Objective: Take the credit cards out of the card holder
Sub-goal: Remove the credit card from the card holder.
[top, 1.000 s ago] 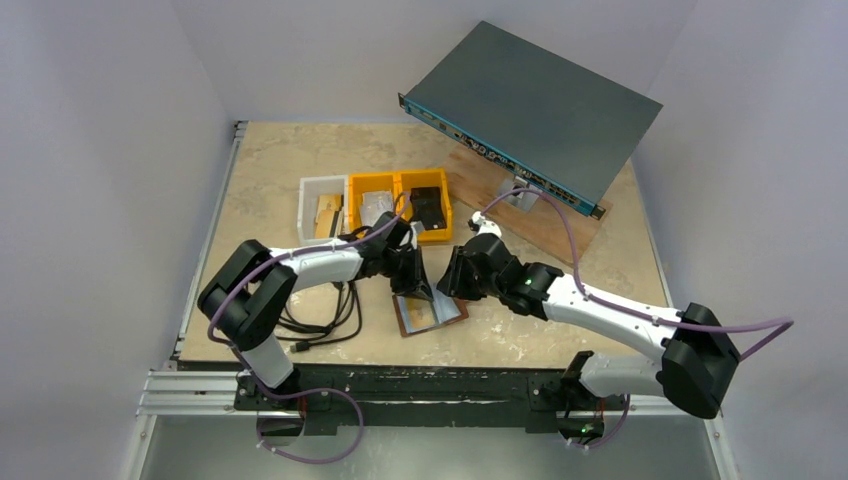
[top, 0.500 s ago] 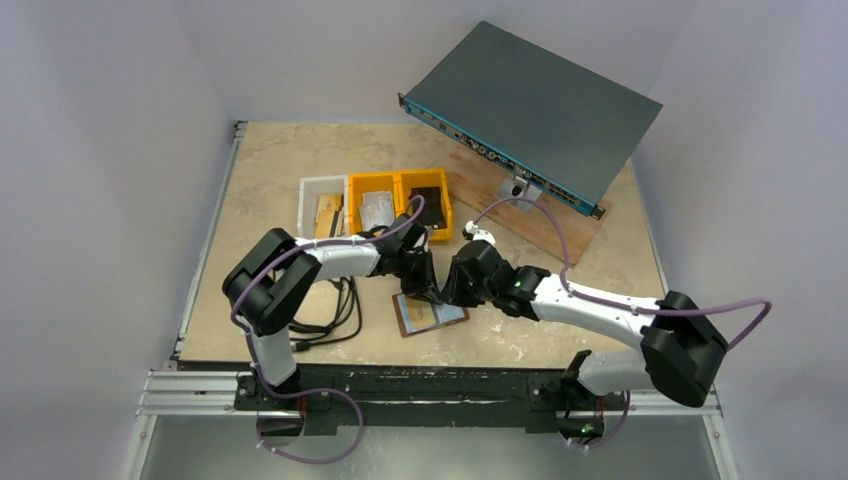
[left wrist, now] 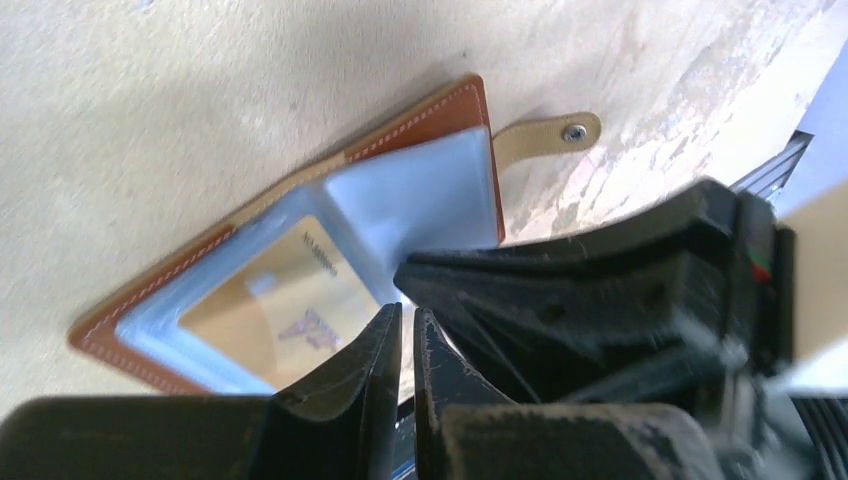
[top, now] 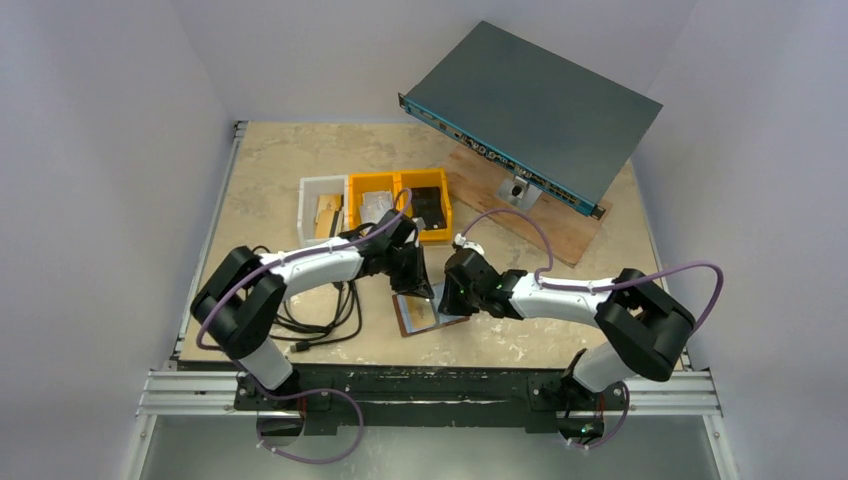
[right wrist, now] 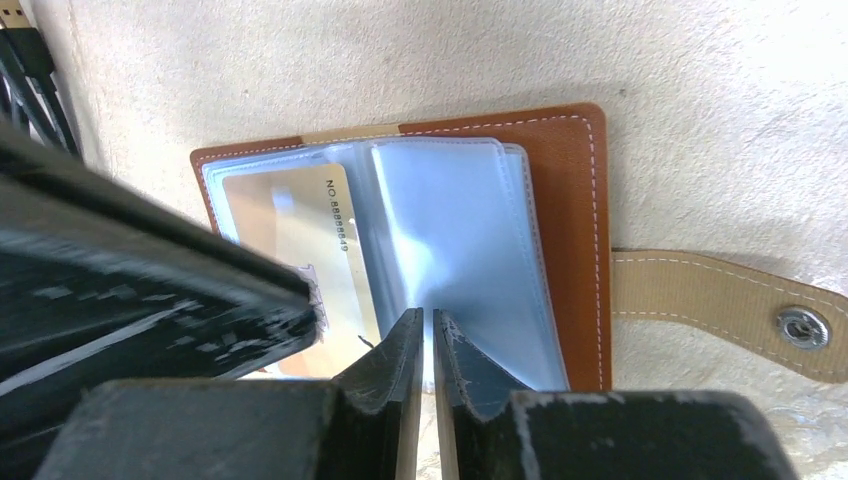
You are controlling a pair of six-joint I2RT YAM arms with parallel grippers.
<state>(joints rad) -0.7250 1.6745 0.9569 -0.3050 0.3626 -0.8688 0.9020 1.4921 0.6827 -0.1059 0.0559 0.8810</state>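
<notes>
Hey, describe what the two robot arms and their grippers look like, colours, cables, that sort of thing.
The left arm and right arm match: white tubular links between bulky black joint housings, each carrying a purple cable. The left gripper and right gripper have black, scuffed, wedge-shaped fingers.

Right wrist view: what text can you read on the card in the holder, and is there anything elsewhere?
"NO 8888849" on the gold card in the holder's clear pocket; last digits uncertain.
Left wrist view: the same number and a logo on the card, too blurred to read.
Top view: switch front labels, too small to read.
</notes>
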